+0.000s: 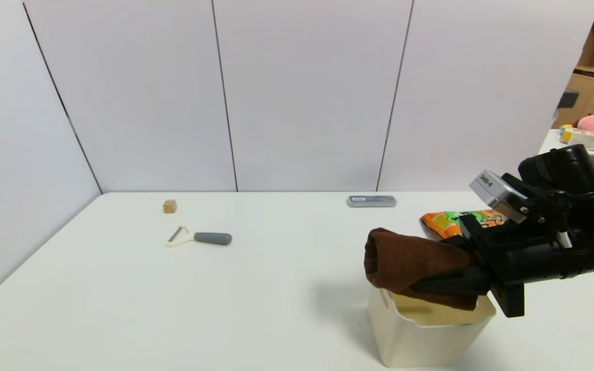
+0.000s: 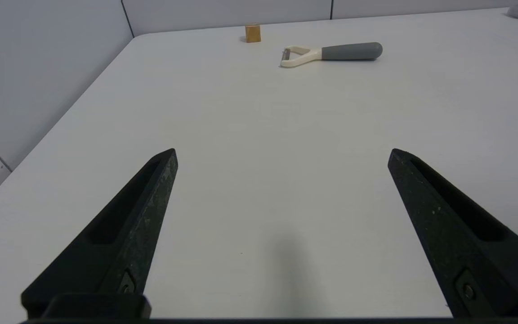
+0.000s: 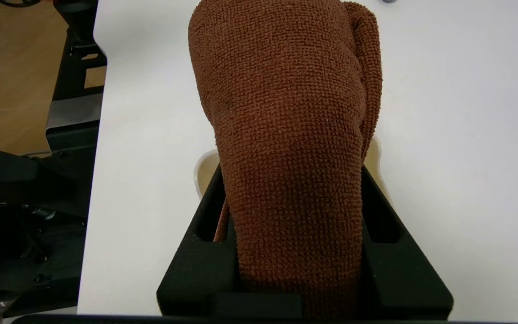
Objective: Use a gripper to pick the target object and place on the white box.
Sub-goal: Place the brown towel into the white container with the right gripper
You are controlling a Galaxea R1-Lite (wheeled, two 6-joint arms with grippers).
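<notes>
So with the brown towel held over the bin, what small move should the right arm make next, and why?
Probably lower a little, then open. The right gripper is clamped on the brown towel, which hangs above the open white bin with its far end overhanging the rim. Lowering first should let the bundle drop inside. The left gripper sits open over bare table.

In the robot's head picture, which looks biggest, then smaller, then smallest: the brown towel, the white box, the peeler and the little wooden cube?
1. white box and brown towel: they look about alike, and both are near the camera, so no ranking.
2. peeler
3. wooden cube
</notes>
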